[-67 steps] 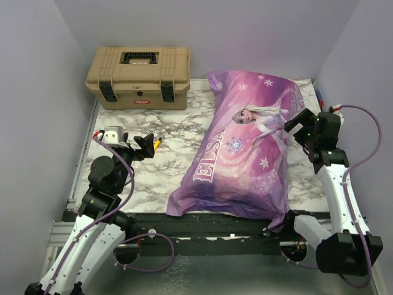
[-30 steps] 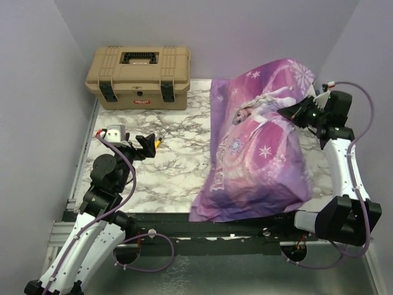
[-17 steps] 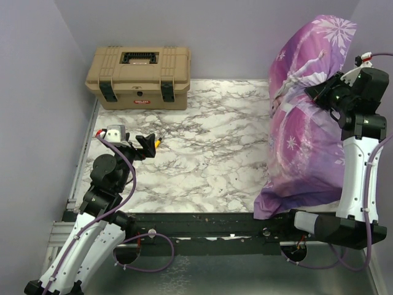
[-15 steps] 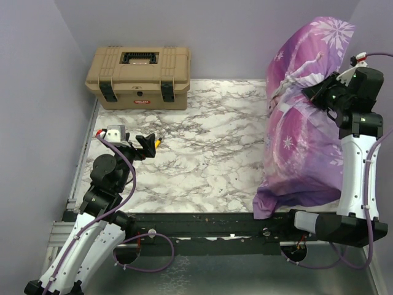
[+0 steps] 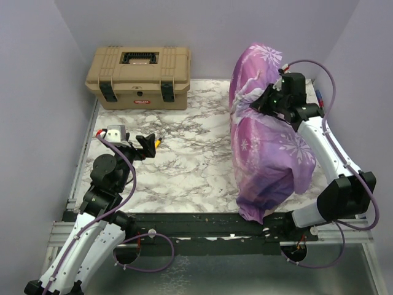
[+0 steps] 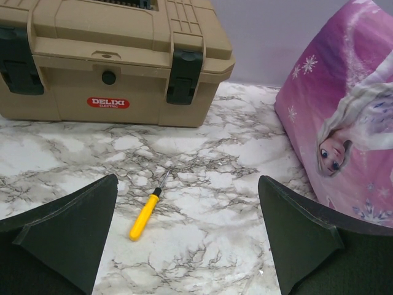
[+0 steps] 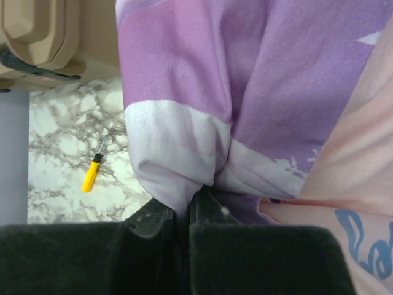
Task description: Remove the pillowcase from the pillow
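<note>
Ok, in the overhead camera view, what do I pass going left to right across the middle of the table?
left gripper → yellow screwdriver → pillowcase. Left out because they overlap these: the toolbox at the back, and the right gripper, which is clamped on the pillowcase.

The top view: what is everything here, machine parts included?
toolbox: one, tan with black latches, far-left corner of table.
screwdriver: one, yellow handle, lying on table before toolbox.
pillowcase: one, purple-pink, hoisted at table's right, bulging, contents hidden.
table: one, grey-veined white marble.
arms: two, white and black, near edge.
left end effector: one, black, open, empty, near screwdriver.
right end effector: one, black, shut on pillowcase.
</note>
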Motion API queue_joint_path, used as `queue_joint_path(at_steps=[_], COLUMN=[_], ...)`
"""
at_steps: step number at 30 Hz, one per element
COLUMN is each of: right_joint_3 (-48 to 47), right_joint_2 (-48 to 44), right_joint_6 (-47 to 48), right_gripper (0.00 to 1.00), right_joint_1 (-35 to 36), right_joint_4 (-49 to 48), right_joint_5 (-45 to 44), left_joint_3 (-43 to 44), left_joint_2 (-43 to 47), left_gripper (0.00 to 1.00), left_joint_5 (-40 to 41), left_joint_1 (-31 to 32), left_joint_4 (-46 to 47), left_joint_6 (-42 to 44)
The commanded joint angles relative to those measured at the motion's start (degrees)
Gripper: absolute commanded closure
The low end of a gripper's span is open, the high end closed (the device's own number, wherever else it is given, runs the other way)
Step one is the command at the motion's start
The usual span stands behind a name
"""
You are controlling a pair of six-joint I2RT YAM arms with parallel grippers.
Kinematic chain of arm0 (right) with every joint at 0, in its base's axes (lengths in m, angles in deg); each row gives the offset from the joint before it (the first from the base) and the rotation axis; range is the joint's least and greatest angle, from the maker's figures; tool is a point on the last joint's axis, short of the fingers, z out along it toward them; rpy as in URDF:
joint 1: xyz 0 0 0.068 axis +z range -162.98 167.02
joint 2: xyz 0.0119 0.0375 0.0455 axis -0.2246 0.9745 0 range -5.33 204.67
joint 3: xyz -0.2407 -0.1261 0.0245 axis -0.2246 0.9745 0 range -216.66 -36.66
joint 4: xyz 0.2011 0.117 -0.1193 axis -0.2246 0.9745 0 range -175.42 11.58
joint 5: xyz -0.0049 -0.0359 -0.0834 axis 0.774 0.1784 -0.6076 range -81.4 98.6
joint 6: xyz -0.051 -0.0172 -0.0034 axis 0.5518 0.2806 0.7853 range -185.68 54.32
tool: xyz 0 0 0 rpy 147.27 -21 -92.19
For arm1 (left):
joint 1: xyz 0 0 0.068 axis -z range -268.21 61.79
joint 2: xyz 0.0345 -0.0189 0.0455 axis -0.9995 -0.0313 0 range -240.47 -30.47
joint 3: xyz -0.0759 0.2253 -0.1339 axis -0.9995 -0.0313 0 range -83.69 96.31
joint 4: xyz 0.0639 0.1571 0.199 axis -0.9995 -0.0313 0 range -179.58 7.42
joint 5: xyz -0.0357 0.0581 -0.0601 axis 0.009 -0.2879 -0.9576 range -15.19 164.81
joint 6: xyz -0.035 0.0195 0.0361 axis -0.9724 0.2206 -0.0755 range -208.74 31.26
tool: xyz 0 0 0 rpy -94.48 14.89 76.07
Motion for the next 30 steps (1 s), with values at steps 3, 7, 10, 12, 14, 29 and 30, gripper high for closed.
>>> queue_joint_path(at_steps=[3,7,10,12,14,29,30], right_joint_3=[-0.2,-3.2,-5.6,-6.4,-6.8,-2.7,-1.1], right_joint_2=[5.0,8.6,9.5,9.1,8.1,-1.6,-2.5], right_joint_6=[-6.1,-6.8,-5.8,-5.7,-6.1,2.7,2.7], right_gripper=[0.93,0.71,0.58,0.49,0.42,0.0,0.0], right_joint_1=[6.6,10.8,13.4,14.4,14.7,14.1,13.5], right_joint_4=[-8.2,-9.0,-9.1,-10.2,-11.7,-1.2,-1.3], right_joint_5=[3.1,6.6,9.2,12.8,16.7,-6.0,-7.8], left_joint_3=[-0.2,-0.2,-0.2,-0.2,-0.2,-0.2,-0.2], left_joint_2=[0.0,0.0,0.0,-0.1,-0.1,-0.2,-0.1], left_gripper=[0.03,0.03,0.03,0.03,0.03,0.03,0.03], left_joint_5=[0.9,0.9,0.8,0.7,0.6,0.5,0.5], left_joint_1=[0.3,0.3,0.3,0.3,0.3,0.3,0.3], left_joint_4=[-1.0,-1.0,-1.1,-1.0,-1.0,-1.2,-1.2], left_joint_6=[0.9,0.9,0.8,0.8,0.9,0.8,0.9])
